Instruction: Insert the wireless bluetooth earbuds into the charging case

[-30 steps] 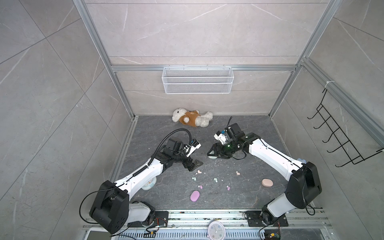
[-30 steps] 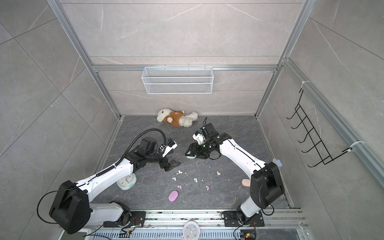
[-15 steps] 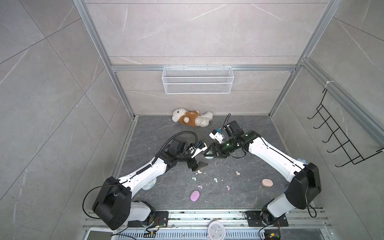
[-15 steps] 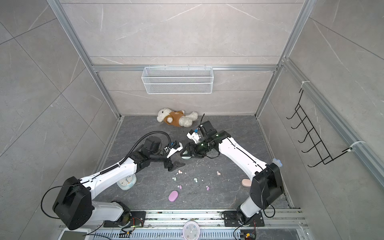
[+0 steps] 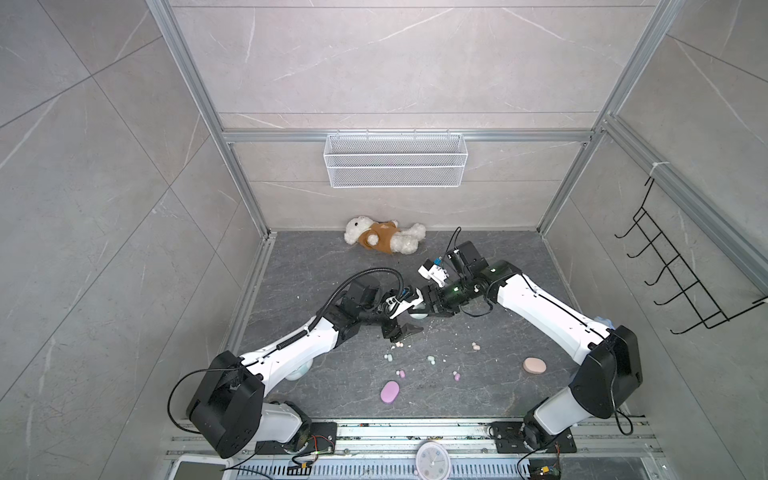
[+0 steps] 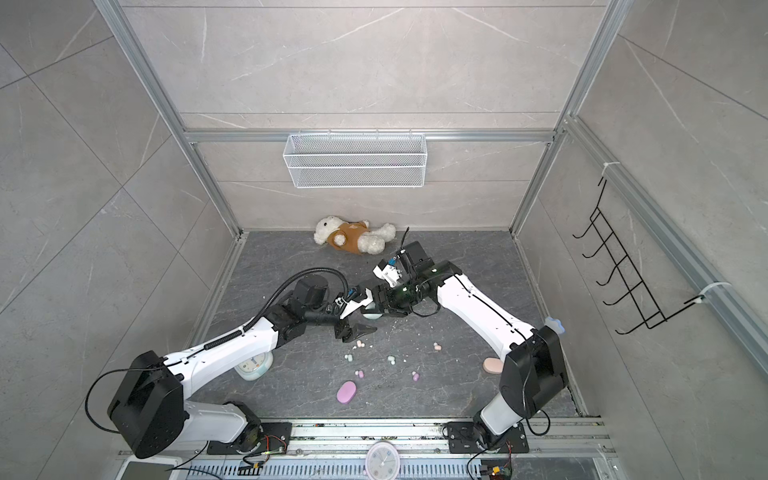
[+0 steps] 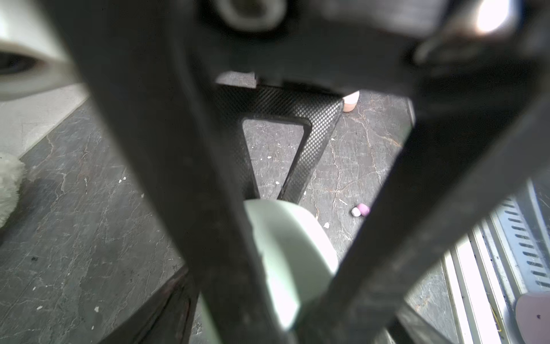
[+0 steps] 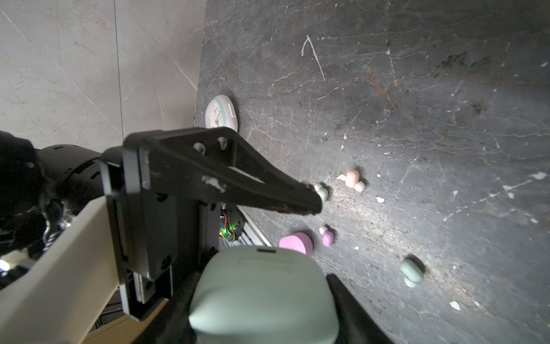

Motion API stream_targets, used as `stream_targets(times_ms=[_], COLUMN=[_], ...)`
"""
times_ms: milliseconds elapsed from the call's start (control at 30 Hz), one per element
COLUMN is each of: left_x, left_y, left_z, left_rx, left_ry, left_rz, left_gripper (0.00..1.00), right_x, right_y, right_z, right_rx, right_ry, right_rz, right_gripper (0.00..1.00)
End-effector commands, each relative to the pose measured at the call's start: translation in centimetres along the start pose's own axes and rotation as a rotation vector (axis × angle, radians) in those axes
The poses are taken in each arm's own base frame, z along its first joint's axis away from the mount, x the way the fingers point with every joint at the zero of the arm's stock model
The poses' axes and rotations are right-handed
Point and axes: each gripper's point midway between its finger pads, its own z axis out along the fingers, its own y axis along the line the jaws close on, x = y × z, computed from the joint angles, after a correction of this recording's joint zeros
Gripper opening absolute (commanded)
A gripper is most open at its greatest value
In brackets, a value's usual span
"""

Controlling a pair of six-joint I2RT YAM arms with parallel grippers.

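Right gripper clamps the closed, pebble-like mint case mid-scene; left gripper, jaws apart, sits just left of it. Tiny peach, mint and lilac earbuds lie scattered on the floor, nearer.

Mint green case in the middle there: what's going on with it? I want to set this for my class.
The right pincer grips the mint green case, lid apparently shut. The left pincer is open close beside it; contact is unclear. All six earbuds lie loose on the grey floor, not yet inserted.
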Motion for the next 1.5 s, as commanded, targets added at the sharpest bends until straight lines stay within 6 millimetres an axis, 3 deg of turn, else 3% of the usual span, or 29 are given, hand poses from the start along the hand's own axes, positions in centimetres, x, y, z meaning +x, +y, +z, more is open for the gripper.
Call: stream_targets(times_ms=[0,333,667,1033,1467], left_x=[-2.4,-2.6,-3.1,-2.8,-3.4], left_y=[0.7,0.3,0.1,-0.2,-0.6], left_z=[-0.1,0.0,-0.3,-0.2,0.0], left_rx=[-0.018,0.006,0.013,0.028,0.036], left_ry=[-0.067,-0.062,-0.059,-0.044,-0.061], left_rz=[0.058,0.064,0.070,0.073,0.083], left_gripper=[0.75,0.59,0.58,0.48,0.53], right_x=[-0.2,-0.1,-0.1,-0.2,-0.2], right_y=[0.7,0.4,0.2,0.5,0.5], right_z=[0.2,0.3,0.5,0.2,0.2], right_rx=[-0.025,-0.018,-0.014,-0.020,-0.027], right_ry=[-0.002,0.006,0.007,-0.001,-0.006], right_rz=[-0.006,-0.002,0.003,0.004,0.010], right_gripper=[0.55,0.54,0.53,0.53,0.52])
